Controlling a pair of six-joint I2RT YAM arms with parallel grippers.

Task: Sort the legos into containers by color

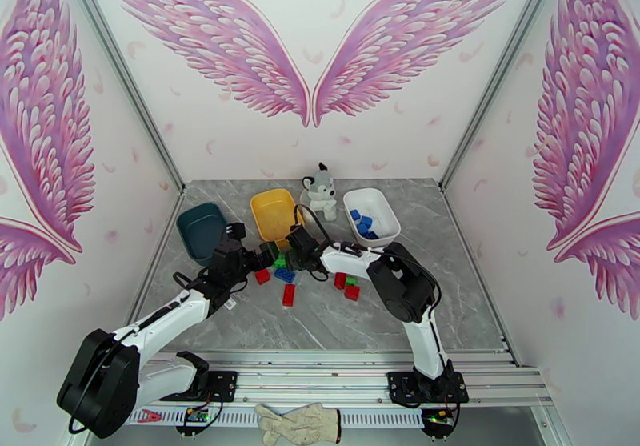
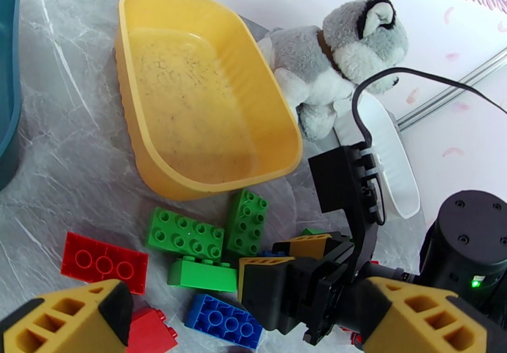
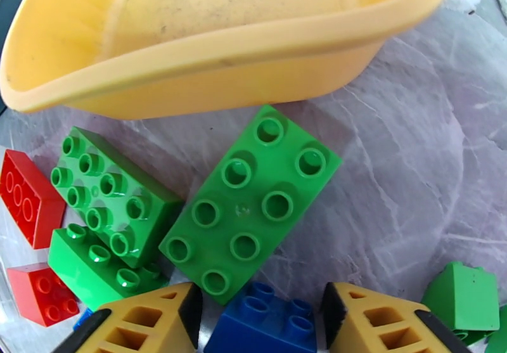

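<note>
Yellow tub spans the top of the right wrist view. Left gripper: fingers wide apart, at the lower corners of its view. Right gripper: fingers flank a blue brick at bottom centre, pads close on both sides. Clamped or not, I cannot tell. A green brick lies just above it.

Left tool spread wide, right tool narrower
</note>
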